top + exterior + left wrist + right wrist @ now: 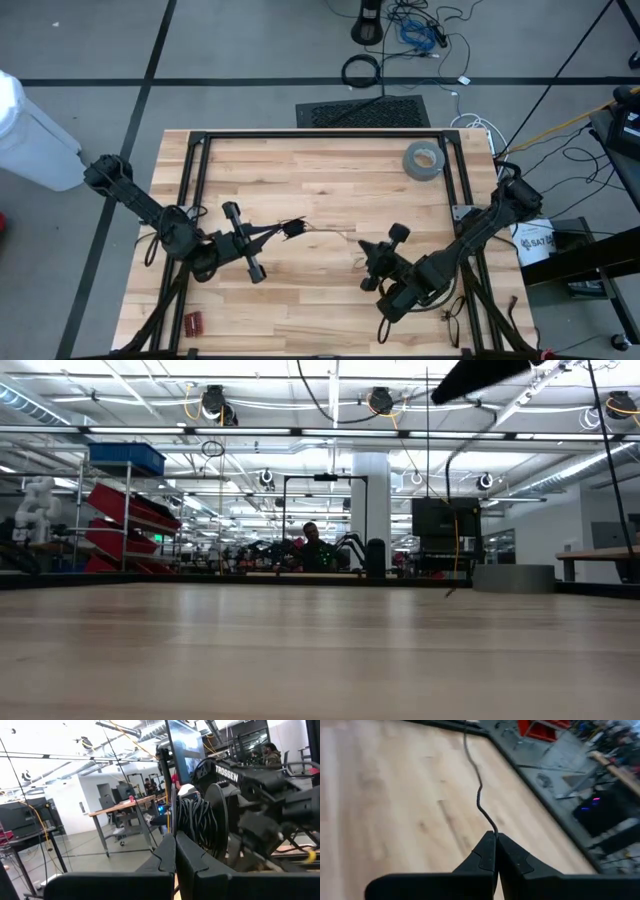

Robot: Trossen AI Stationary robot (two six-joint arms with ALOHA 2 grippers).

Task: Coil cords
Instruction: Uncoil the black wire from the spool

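Here, mid-table, just short of the grey tape roll (424, 159): the cord (325, 231), one very thin black wire, strung roughly crosswise between two grippers. Left gripper (291, 228) clamped shut on a small dark bunch at one end of the wire; right gripper (366, 250) pinched shut on the other end, the strand running straight out from its closed fingertips (490, 845) over the bare wooden table (320, 170) in the right wrist view. Long axis of the wire lying from one gripper toward the other, both ends about equally in hand, neither arm clearly nearer to the slack middle. Judged from this: coiling well along, the next move hinging on drawing one end round toward the other. Part of the wire seen in the low view
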